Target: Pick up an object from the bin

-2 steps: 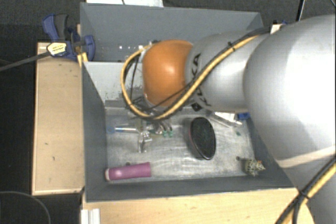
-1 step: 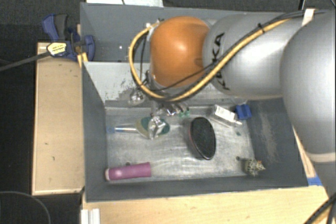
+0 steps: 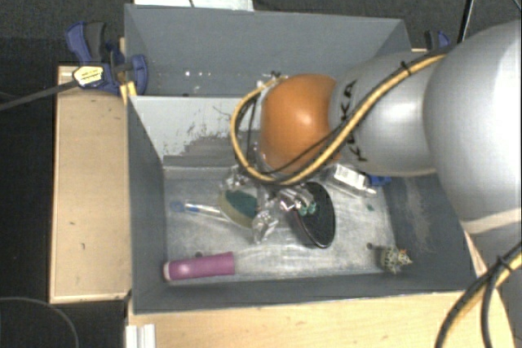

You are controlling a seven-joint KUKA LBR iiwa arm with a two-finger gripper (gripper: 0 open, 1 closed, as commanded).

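Gripper [image 3: 266,221] is positioned low over the floor of the bin [image 3: 269,53], centre-front, beneath the orange wrist cover [image 3: 295,125]. Whether it is open or closed cannot be told, as the tip is masked by the cover & the cable loop [image 3: 235,130], so no obj. can be confirmed as held. Nearest objs.: a teal round piece w/ a pale rim [image 3: 238,204], touching or just beside the tip on the view-left side, and a black oval disc [image 3: 318,218], just beside it on the view-right side. Risk 1: w/ two objs. crowding the tip, both may be caught, or neither; a glancing closure on the teal piece's rim is likely to be lost on lift. Risk 2: the disc appears flat & low, so it may be pushed aside rather than gripped. Risk 3: the tip is judged close to the floor, so further descent may end in hard contact. Further out, a blue pen-like stick [image 3: 194,209], a purple cylinder [image 3: 200,266] near the front wall, a white item [image 3: 352,176] & a small greenish scrap [image 3: 396,258] lie apart; no interference is expected from these.
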